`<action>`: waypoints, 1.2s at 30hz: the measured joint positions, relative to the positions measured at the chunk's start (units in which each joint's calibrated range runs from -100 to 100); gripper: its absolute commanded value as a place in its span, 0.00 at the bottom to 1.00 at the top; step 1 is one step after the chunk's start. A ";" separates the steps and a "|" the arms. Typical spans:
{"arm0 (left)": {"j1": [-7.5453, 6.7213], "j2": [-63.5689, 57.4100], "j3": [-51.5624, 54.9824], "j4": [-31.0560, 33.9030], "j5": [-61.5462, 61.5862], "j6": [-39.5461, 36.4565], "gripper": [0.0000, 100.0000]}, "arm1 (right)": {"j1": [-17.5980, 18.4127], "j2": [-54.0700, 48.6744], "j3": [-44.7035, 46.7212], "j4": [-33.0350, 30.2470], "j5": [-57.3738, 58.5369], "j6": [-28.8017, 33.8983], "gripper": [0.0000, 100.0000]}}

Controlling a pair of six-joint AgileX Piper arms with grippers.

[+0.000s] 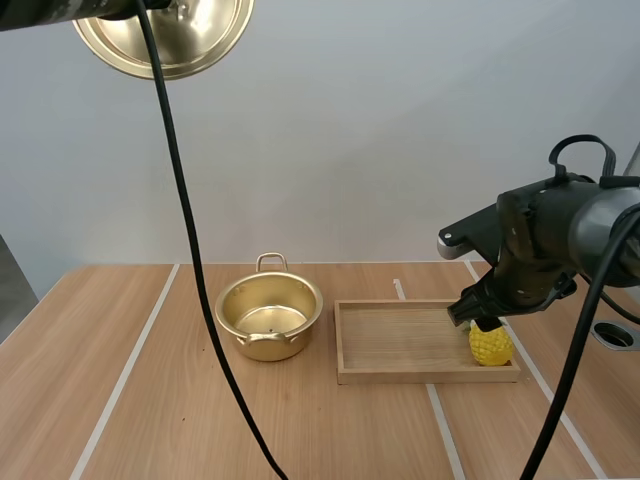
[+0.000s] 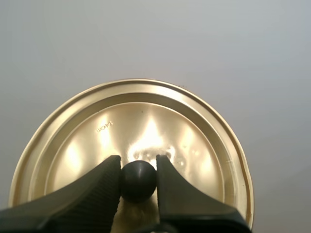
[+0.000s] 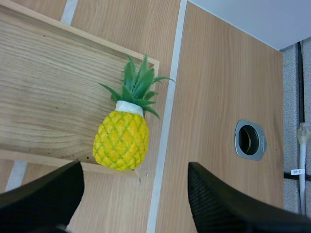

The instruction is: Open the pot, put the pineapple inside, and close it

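A gold pot (image 1: 268, 320) stands open on the table, left of a wooden tray (image 1: 400, 345). Its gold lid (image 1: 165, 35) is held high at the upper left; in the left wrist view my left gripper (image 2: 138, 177) is shut on the lid's black knob (image 2: 138, 180). A yellow pineapple (image 1: 490, 344) with green leaves lies in the tray's right end against the rim (image 3: 121, 138). My right gripper (image 1: 478, 312) hovers just above it, fingers (image 3: 218, 204) open wide and apart from the fruit.
A round metal cable hole (image 3: 250, 140) sits in the tabletop right of the tray (image 1: 612, 336). White seams run along the table. Bare table lies in front of the pot and tray.
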 measured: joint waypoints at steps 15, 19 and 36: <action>0.00 0.00 0.00 0.00 0.00 0.00 0.00 | 0.00 12.50 0.27 -1.25 -8.80 6.28 1.00; 0.00 0.00 0.00 0.00 0.00 0.00 0.00 | 0.00 15.30 0.27 -1.40 -11.00 6.64 1.00; 0.00 0.00 0.00 0.00 0.00 0.00 0.00 | -1.40 21.76 0.27 -4.88 -17.95 9.73 1.00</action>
